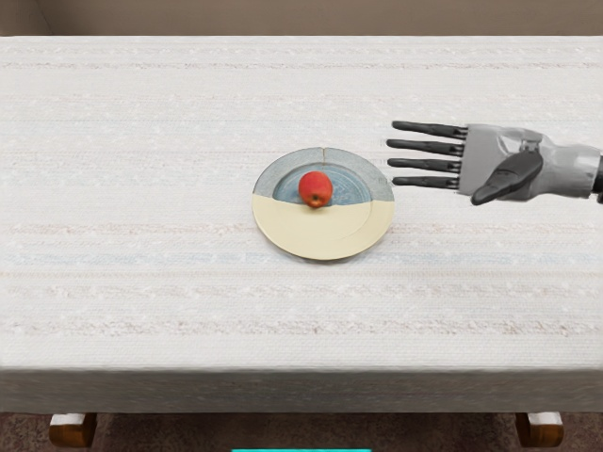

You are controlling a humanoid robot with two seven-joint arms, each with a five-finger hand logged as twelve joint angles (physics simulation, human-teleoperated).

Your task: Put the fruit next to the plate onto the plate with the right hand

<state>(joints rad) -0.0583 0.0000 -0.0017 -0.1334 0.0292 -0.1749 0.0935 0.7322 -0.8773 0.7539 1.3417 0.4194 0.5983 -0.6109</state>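
Note:
A red apple (pixel 316 189) rests on the plate (pixel 323 234), close to its middle. The plate is round, cream on its near half and grey-blue on its far half. My right hand (pixel 426 154) hovers just to the right of the plate, fingers stretched out straight toward the left, thumb tucked below, holding nothing. Its grey forearm runs off the right edge. A small gap separates the fingertips (pixel 394 162) from the plate's rim.
The plate sits on a long pale table (pixel 141 282) with a woven cloth look. Its front edge runs across the bottom of the view, with wooden feet (pixel 72 429) showing under it.

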